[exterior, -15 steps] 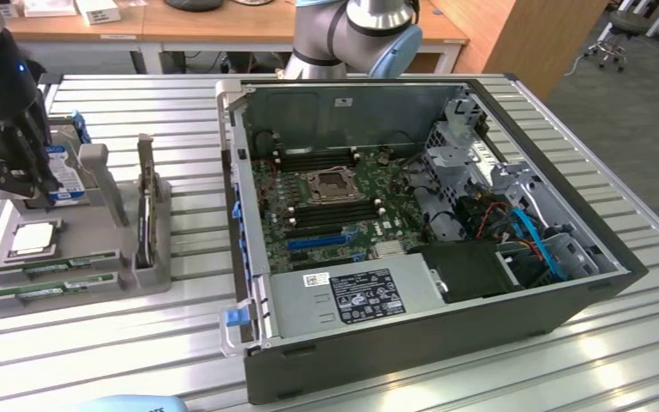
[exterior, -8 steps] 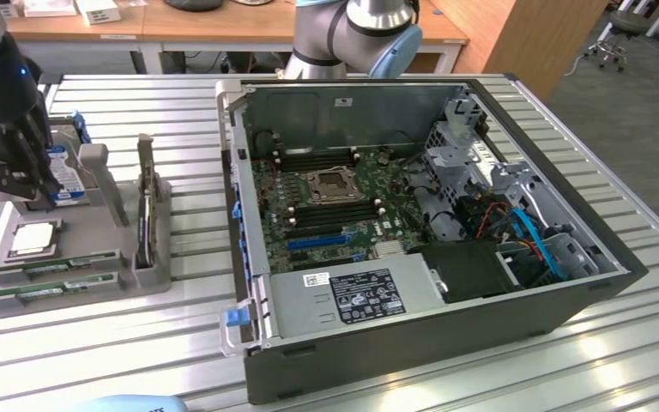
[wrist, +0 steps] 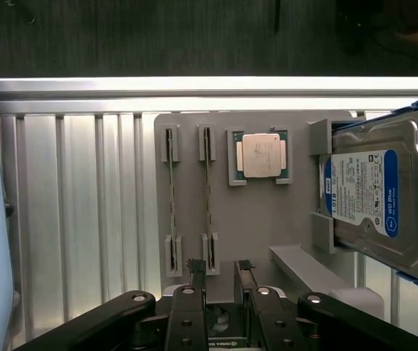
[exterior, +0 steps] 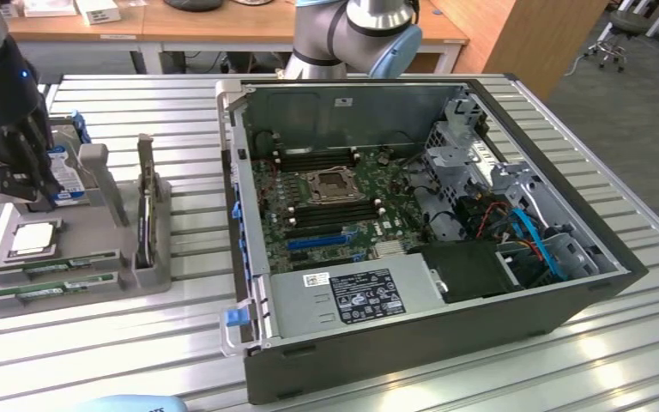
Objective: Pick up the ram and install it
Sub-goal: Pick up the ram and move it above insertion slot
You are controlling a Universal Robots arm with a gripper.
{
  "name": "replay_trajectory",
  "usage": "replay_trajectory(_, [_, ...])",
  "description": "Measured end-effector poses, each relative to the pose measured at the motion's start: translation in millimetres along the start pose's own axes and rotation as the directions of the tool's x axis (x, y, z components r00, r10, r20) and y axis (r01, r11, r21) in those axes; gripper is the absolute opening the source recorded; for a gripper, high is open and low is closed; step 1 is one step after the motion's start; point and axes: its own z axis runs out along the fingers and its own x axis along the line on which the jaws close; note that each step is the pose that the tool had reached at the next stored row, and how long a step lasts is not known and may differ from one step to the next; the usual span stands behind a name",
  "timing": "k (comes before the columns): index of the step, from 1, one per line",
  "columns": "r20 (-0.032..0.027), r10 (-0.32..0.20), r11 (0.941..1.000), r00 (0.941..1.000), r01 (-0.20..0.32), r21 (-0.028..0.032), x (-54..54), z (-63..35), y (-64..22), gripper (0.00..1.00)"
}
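Two ram sticks, thin green boards, stand on edge in slots of a grey holder tray [wrist: 260, 219]: one ram stick [wrist: 172, 197] and a second ram stick [wrist: 207, 191] beside it. In the exterior view they lie at the tray's near end [exterior: 57, 269] [exterior: 45, 292]. My gripper [wrist: 221, 272] hovers above the tray just past one end of the sticks, open, with nothing between its fingers. From the exterior view, the black gripper [exterior: 18, 180] hangs over the tray's far left part. The open computer case [exterior: 421, 335] shows its motherboard [exterior: 329, 202] with dark memory slots around the processor socket.
On the same tray sit a square silver processor chip [wrist: 261, 156] and a hard drive with a blue-white label [wrist: 373, 197]. The case stands to the exterior view's right of the tray on a ribbed metal table [exterior: 135, 103]. Cables and a drive cage fill the case's right side.
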Motion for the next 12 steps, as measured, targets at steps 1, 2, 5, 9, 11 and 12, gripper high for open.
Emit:
replay_trajectory(1, [0.0000,0.000,1.0000,1.0000,0.000,-0.0001,0.0,0.2,0.0,0.29])
replay_trajectory(2, [0.0000,0.000,1.0000,1.0000,0.000,-0.0001,0.0,0.4,0.0,0.29])
replay_trajectory(5, [0.0002,0.000,1.0000,1.0000,0.000,0.0002,0.0,1.7,-0.1,0.29])
replay_trajectory(9, [0.0001,0.000,1.0000,1.0000,0.000,0.0001,0.1,3.6,-0.1,0.29])
replay_trajectory(11, [0.0001,0.000,1.0000,1.0000,0.000,0.0000,0.2,4.7,-0.1,0.29])
replay_trajectory(12, [0.0001,0.000,1.0000,1.0000,0.000,0.0001,0.2,5.3,-0.1,0.29])
